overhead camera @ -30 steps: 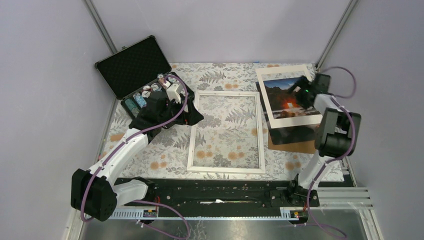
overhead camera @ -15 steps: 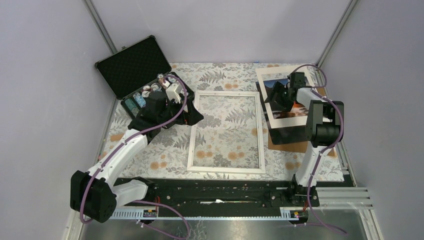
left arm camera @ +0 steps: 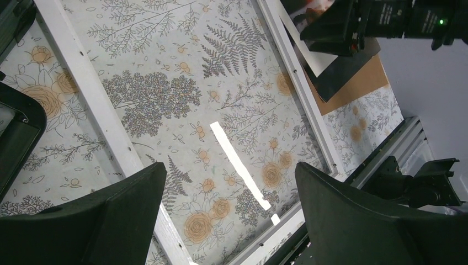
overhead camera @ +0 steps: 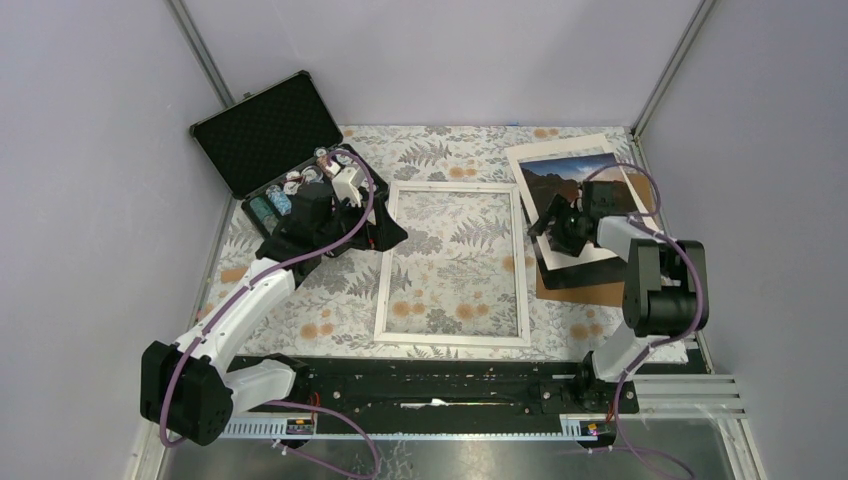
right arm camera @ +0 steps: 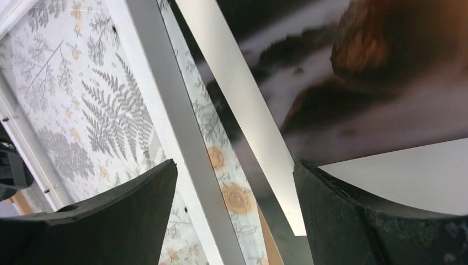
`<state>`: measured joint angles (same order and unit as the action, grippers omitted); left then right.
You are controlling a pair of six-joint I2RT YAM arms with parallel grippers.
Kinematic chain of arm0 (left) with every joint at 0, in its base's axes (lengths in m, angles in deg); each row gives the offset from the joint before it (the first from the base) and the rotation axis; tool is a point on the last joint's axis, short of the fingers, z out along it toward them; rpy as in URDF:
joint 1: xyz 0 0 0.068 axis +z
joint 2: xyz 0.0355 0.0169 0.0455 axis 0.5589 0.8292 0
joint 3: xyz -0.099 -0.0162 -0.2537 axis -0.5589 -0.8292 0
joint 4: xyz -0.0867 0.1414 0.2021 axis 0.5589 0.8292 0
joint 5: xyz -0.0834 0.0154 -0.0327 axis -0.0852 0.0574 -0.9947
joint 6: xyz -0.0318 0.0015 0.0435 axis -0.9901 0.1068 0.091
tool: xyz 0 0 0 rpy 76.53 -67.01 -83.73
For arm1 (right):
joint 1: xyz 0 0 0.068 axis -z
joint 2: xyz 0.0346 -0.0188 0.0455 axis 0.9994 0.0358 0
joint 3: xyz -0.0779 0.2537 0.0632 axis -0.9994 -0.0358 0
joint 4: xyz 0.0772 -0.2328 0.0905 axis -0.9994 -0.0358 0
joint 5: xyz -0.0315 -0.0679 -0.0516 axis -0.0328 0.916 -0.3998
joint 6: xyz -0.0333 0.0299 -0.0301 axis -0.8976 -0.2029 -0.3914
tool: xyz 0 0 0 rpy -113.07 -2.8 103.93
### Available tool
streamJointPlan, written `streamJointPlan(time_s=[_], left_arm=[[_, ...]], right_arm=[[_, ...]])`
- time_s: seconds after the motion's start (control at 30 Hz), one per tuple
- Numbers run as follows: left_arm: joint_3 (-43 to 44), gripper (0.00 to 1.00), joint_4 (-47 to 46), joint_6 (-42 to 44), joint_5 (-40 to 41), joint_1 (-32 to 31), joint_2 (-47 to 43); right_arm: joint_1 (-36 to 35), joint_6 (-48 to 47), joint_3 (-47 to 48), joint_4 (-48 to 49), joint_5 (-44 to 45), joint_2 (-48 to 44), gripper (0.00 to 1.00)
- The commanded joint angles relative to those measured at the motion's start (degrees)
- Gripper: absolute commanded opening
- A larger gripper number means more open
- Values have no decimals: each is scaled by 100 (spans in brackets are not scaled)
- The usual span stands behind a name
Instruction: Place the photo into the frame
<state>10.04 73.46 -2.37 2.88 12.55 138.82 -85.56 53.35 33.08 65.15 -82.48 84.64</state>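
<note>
Fingers (right arm camera: 381,221) of the right gripper (right arm camera: 234,176) gape over the photo (overhead camera: 575,172)'s left edge at the table (overhead camera: 450,150)'s far-right corner, seemingly ready to pinch it; left gripper (left arm camera: 230,182) hangs open over the frame (overhead camera: 452,339), mid-table

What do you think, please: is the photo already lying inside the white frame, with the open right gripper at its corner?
Not quite: the top external view shows the photo outside the frame, to its right. The open right gripper is indeed at the photo's corner.
</note>
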Motion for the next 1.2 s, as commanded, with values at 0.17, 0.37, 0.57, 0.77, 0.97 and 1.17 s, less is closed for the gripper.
streamJointPlan(time_s=[0.17,0.37,0.57,0.77,0.97,1.17], left_arm=[[15,92,-282,24,-57,-125,164],[330,92,-492,-501,-153,-760,715],[881,93,-1173,-1172,-147,-1500,1492],[1961,93,-1624,-1391,-10,-2286,2745],[3225,92,-1593,-1371,200,-2903,4227],[2878,91,-2124,-2202,625,-2973,4397]], right_arm=[[-55,702,-2118,-247,-295,-1308,86],[-46,794,-2217,-773,753,-2779,90],[-46,554,-1104,-1194,1241,-2802,95],[623,891,-673,-865,1208,-2914,100],[1873,892,-851,-285,-598,-2676,99],[1305,-282,-524,-784,-817,-1784,100]])
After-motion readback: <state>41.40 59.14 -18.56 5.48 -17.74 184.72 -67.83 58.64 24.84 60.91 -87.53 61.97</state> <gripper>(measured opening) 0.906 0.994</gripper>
